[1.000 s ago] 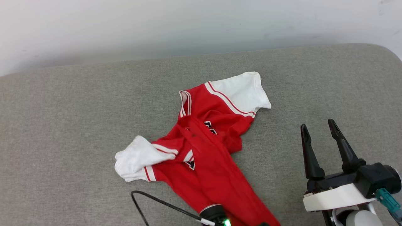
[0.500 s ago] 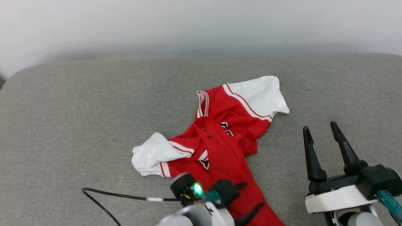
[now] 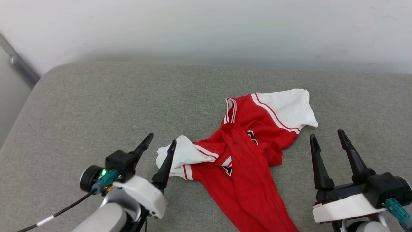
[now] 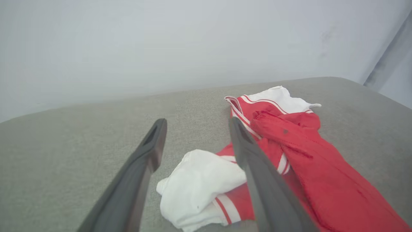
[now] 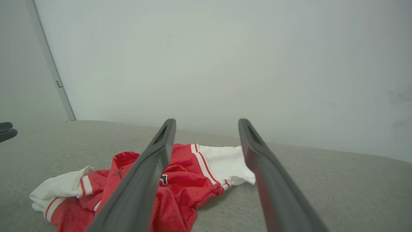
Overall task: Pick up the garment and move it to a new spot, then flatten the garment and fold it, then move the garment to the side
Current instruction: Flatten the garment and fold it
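**Q:** Identify the support surface.
**A:** A grey woven-fabric cushion. It is flat, and its far left corner is rounded.

**Q:** What stands behind it?
**A:** A plain pale wall with a few faint scuffs. A soft shadow band runs along its base, just above the cushion's far edge.

**Q:** List any fixtures.
**A:** At the left, a narrow grey strip runs up the wall and carries a small fitting. Beyond the strip lies a slightly duller panel.

**Q:** State the lighting condition.
**A:** Diffuse and even, and the shadows are soft.
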`<state>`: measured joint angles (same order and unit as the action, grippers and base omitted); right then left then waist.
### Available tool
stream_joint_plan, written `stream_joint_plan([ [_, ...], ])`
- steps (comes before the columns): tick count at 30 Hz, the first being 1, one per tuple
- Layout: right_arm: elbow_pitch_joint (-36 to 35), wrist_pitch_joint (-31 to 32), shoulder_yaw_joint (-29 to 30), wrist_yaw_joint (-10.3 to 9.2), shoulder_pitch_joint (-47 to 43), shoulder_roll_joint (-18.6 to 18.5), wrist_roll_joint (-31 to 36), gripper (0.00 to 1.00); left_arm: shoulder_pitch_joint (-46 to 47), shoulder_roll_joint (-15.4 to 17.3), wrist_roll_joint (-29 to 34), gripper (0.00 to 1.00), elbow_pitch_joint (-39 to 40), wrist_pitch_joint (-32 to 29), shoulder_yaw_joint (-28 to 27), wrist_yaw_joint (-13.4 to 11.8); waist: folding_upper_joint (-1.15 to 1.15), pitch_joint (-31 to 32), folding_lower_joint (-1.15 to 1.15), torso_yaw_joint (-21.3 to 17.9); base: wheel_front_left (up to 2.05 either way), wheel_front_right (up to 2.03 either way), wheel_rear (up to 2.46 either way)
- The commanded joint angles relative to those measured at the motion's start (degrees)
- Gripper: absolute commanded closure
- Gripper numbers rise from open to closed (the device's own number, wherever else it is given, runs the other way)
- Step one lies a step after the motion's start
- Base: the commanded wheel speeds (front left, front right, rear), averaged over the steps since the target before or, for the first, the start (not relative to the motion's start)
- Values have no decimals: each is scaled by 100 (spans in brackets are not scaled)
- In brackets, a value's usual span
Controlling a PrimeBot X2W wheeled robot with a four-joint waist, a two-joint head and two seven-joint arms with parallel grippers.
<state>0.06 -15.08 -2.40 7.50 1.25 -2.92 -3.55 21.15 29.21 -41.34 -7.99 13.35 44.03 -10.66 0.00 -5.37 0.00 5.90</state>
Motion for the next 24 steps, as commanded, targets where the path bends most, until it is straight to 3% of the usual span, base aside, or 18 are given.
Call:
stream_joint_plan([
  [1,-5,-13,-6,-2,-22,8,16,0,-61,10,-24,0,22,24,-13,-3,0,-9,0,7,0,0,0],
  [5,-20,-13,-38,-2,15,8,58,0,-169,257,-372,0,124,-170,-163,179,0,-109,0,27,0,0,0],
  [8,-23,-13,-77,-2,90,8,79,0,64,477,-555,0,179,-636,-126,451,0,-222,0,-6,0,0,0],
  [15,-54,-13,-147,-3,277,8,129,0,1057,1073,-1401,0,334,-2643,-44,1363,0,-595,0,-173,0,0,0],
  [20,-71,-13,-167,-3,382,8,135,0,1816,1263,-2006,0,300,-4142,55,1568,0,-872,0,-344,0,0,0],
  [24,-109,-13,-156,-3,460,8,113,0,2214,1254,-2266,0,119,-4866,134,1593,0,-1086,0,-506,0,0,0],
])
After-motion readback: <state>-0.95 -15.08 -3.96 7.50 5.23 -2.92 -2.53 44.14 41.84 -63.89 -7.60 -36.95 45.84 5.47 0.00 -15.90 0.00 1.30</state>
